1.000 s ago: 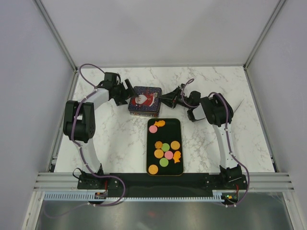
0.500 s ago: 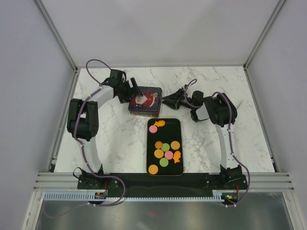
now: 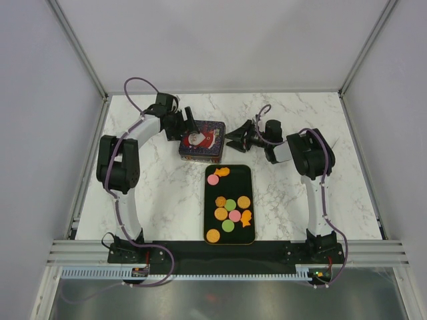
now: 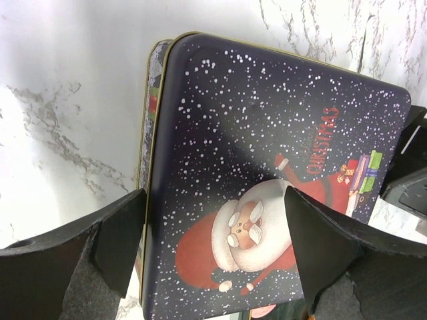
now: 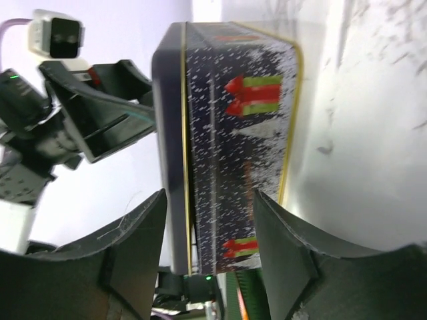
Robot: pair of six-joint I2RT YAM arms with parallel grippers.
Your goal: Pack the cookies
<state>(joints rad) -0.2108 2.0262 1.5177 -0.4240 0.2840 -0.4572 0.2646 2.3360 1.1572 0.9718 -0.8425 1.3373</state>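
Neatly, ten flat cookies (image 3: 230, 205) are lying on a black tray (image 3: 243, 180): six orange, two pink, two green; left claw (image 4: 213, 200) and right claw (image 5: 208, 200) are gaping by one glossy rectangular tin (image 3: 200, 140).

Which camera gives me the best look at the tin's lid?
Left wrist: the lid fills the frame, Santa print clear. Top external shows it small; right wrist shows mostly the tin's side wall, lid edge-on.

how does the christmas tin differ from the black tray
The tin is dark blue with a Santa picture and its lid on; the tray is plain black and open, holding the cookies. The tin is squarish and deeper; the tray is longer and shallow. The tin lies between the left gripper and right gripper; the tray lies nearer the arm bases. Both have rounded corners.
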